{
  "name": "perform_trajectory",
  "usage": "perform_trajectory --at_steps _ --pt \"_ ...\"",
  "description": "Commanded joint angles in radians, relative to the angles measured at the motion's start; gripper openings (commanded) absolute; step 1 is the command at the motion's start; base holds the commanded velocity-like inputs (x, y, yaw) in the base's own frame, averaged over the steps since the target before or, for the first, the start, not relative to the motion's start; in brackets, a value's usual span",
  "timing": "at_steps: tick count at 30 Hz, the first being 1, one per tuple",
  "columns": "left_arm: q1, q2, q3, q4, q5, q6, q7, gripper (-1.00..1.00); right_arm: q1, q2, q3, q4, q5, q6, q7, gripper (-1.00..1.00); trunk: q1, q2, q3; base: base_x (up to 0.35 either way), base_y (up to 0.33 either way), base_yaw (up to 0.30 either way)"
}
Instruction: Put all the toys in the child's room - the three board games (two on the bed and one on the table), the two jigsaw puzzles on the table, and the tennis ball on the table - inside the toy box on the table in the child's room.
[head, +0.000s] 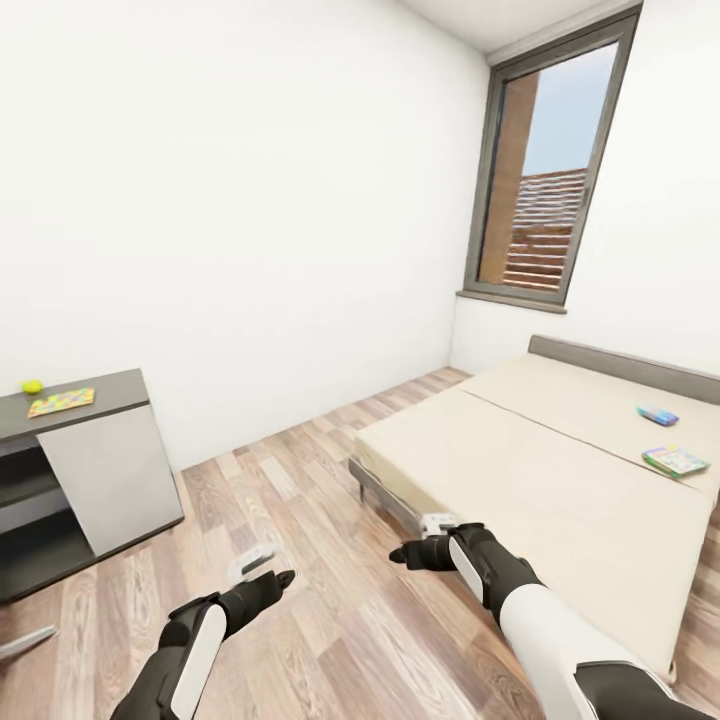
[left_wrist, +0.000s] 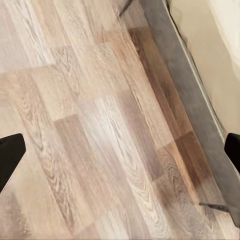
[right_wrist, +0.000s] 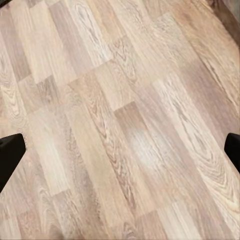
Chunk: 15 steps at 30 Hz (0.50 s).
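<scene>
Two board games lie on the bed (head: 520, 450) at the right: a small blue one (head: 657, 414) and a flat green, multicoloured one (head: 676, 461) nearer its foot. At the left, the table's dark grey wing (head: 110, 385) carries the yellow-green tennis ball (head: 32, 386) and one jigsaw puzzle (head: 61, 402) beside it. The toy box is out of view. My left gripper (head: 265, 570) (left_wrist: 120, 150) and right gripper (head: 420, 538) (right_wrist: 120, 150) hover low over the wooden floor between table and bed. Both are open and hold nothing.
Wooden floor (head: 300, 480) stretches between the table wing and the bed's grey frame (head: 385, 500). White walls close the room, with a tall window (head: 545, 170) above the bed's head. A thin grey bar (head: 25, 640) shows at the left edge.
</scene>
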Motion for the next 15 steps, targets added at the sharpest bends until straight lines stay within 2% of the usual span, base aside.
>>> perform_trajectory --at_steps 1,15 --pt "-0.001 -0.001 0.002 -0.001 0.009 0.006 0.004 1.0 0.0 0.0 0.001 -0.002 0.003 0.005 0.004 1.0 0.0 -0.001 -0.001 0.0 0.0 0.299" --pt "-0.001 -0.001 0.0 0.0 0.009 0.006 0.011 1.0 0.0 0.0 0.001 -0.002 0.003 0.004 0.004 1.0 0.0 -0.001 -0.001 0.0 -0.007 0.284"
